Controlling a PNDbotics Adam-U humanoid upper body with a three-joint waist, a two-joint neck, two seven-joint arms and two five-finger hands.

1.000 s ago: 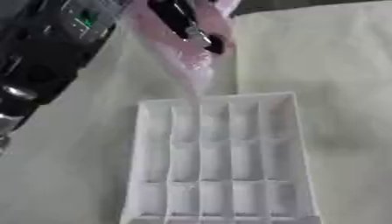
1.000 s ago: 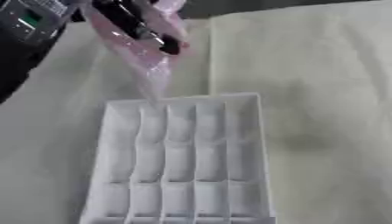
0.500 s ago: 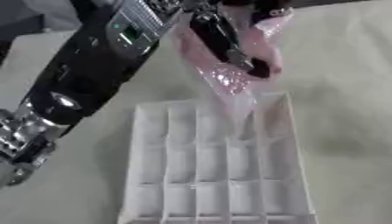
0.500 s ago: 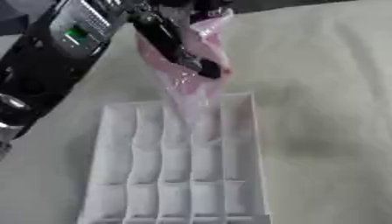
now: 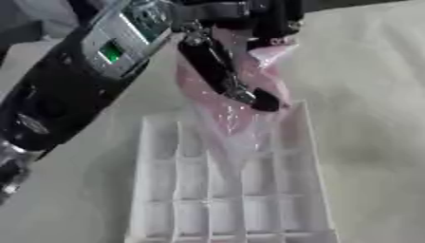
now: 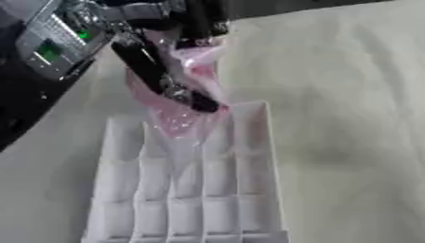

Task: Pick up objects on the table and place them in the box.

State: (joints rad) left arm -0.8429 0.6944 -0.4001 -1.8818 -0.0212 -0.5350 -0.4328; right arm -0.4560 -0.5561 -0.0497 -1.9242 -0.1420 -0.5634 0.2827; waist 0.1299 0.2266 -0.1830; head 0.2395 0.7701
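Pale cloth covers the bench [image 5: 374,95], with a dark strip of room along the far edge.

Left hand [image 5: 228,66] reaches in from the upper left, its fingers [image 5: 249,95] pinched on a pink bag [image 6: 179,111] that hangs down over the far compartments of the white divided box [image 5: 232,199], its lower end above the dividers. Compared with a second ago, the bag has come from beyond the box's far wall to over its compartments, and the arm shows further into view. No right hand shows in either view.
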